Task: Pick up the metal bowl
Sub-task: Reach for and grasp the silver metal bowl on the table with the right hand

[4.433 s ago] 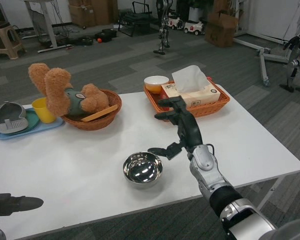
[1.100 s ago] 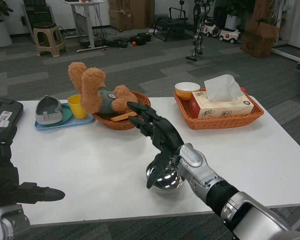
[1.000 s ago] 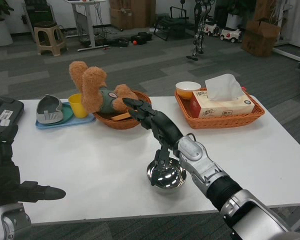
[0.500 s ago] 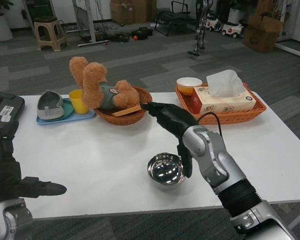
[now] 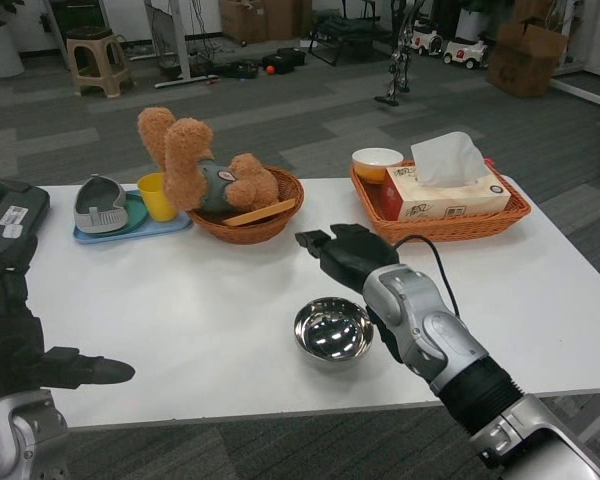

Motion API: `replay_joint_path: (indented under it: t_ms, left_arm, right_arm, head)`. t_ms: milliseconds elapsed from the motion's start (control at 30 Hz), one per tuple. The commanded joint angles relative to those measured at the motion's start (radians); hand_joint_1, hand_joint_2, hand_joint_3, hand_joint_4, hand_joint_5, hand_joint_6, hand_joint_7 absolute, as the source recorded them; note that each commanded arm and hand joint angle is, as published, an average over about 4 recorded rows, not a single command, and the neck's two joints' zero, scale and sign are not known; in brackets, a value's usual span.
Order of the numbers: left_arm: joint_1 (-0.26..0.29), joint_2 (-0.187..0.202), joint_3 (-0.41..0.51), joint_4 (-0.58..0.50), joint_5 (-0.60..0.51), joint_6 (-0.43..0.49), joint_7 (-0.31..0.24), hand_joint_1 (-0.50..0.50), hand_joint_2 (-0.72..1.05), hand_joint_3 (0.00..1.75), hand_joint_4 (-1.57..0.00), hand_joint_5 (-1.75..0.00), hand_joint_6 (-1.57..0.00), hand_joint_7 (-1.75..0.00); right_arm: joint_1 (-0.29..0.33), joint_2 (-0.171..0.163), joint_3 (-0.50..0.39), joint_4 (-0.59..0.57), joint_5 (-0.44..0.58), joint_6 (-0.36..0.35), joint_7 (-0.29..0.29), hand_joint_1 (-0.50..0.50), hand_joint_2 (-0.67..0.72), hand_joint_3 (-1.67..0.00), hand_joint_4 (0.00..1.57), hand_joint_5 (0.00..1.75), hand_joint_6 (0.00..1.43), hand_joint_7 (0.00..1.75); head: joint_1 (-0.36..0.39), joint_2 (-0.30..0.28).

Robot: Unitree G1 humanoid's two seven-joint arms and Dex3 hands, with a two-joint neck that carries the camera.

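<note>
The shiny metal bowl [image 5: 333, 330] stands upright on the white table [image 5: 200, 300], near the front edge. My right hand [image 5: 352, 262] is just behind and to the right of it, palm turned down, fingers stretched left above the bowl's far rim. One digit [image 5: 384, 330] reaches down along the bowl's right side, close to or touching the rim. The bowl still rests on the table and nothing is clasped. My left hand [image 5: 42, 366] waits at the lower left, near the table's front edge, empty and pointing right.
A wicker basket [image 5: 248, 218] with a brown teddy bear [image 5: 195, 165] stands at the back middle. A blue tray [image 5: 130, 222] with a yellow cup sits back left. An orange basket [image 5: 450, 215] with a tissue box and a small bowl is back right. A black device [image 5: 10, 225] is at the left edge.
My right hand has turned from upright beside the bowl to palm down and has sunk towards the bowl's right rim. The camera shifted slightly. The bowl and left hand stayed put.
</note>
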Motion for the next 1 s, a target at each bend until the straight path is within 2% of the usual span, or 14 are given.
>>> replay_joint_path:
  t_ms: [33, 167, 233, 400, 533, 767, 833, 933, 1000]
  left_arm:
    - [0.002, 0.003, -0.002, 0.010, 0.003, -0.008, 0.001, -0.50, -0.72, 0.00, -0.94, -1.00, 0.00, -0.03]
    - [0.000, 0.002, -0.004, 0.013, 0.003, -0.008, 0.001, -0.50, -0.72, 0.00, -0.94, -1.03, 0.00, 0.00]
    - [-0.004, 0.000, -0.004, 0.015, 0.003, -0.007, 0.001, -0.50, -0.72, 0.00, -0.94, -1.03, 0.00, -0.02]
    - [-0.010, -0.004, -0.004, 0.027, 0.003, -0.008, 0.002, -0.50, -0.72, 0.00, -0.94, -1.03, 0.00, -0.03]
    - [-0.018, -0.006, -0.006, 0.038, 0.003, -0.006, 0.002, -0.50, -0.72, 0.00, -0.94, -1.03, 0.00, 0.00]
    - [-0.037, -0.007, -0.012, 0.061, 0.000, -0.006, 0.001, -0.50, -0.72, 0.00, -0.94, -1.03, 0.00, -0.03]
    - [-0.040, -0.007, -0.014, 0.065, -0.002, -0.007, 0.001, -0.50, -0.72, 0.00, -0.94, -1.03, 0.00, -0.02]
    - [-0.040, -0.007, -0.014, 0.067, -0.002, -0.007, 0.001, -0.50, -0.72, 0.00, -0.94, -1.03, 0.00, 0.00]
    - [-0.040, -0.007, -0.014, 0.067, -0.003, -0.006, 0.001, -0.50, -0.72, 0.00, -0.94, -1.03, 0.00, 0.00]
  right_arm:
    - [-0.010, 0.013, 0.018, 0.114, -0.010, -0.042, -0.062, -0.46, 0.69, -0.06, 0.03, 0.00, 0.00, 0.07]
    - [-0.050, 0.049, 0.015, 0.247, -0.036, -0.079, -0.118, -0.46, 0.66, -0.02, 0.02, 0.00, 0.00, 0.07]
    - [-0.074, 0.062, 0.015, 0.311, -0.045, -0.085, -0.135, -0.46, 0.69, -0.02, 0.03, 0.00, 0.00, 0.07]
    - [-0.144, 0.083, 0.046, 0.492, -0.058, -0.101, -0.159, -0.46, 0.66, -0.04, 0.03, 0.00, 0.00, 0.07]
    - [-0.176, 0.095, 0.066, 0.561, -0.059, -0.114, -0.186, -0.46, 0.66, 0.00, 0.03, 0.00, 0.00, 0.07]
    - [-0.246, 0.108, 0.125, 0.686, -0.055, -0.133, -0.227, -0.46, 0.66, -0.04, 0.03, 0.00, 0.00, 0.07]
    - [-0.259, 0.111, 0.144, 0.711, -0.051, -0.134, -0.235, -0.46, 0.66, -0.08, 0.03, 0.00, 0.00, 0.07]
    - [-0.267, 0.115, 0.155, 0.729, -0.048, -0.135, -0.242, -0.46, 0.66, -0.02, 0.03, 0.00, 0.00, 0.07]
    - [-0.275, 0.119, 0.160, 0.743, -0.048, -0.139, -0.250, -0.46, 0.66, -0.04, 0.03, 0.00, 0.00, 0.07]
  head:
    - [0.000, -0.003]
    - [0.000, -0.007]
    - [0.001, -0.009]
    - [0.002, -0.015]
    - [-0.001, -0.020]
    - [-0.003, -0.024]
    - [-0.002, -0.025]
    - [-0.002, -0.026]
    - [-0.002, -0.026]
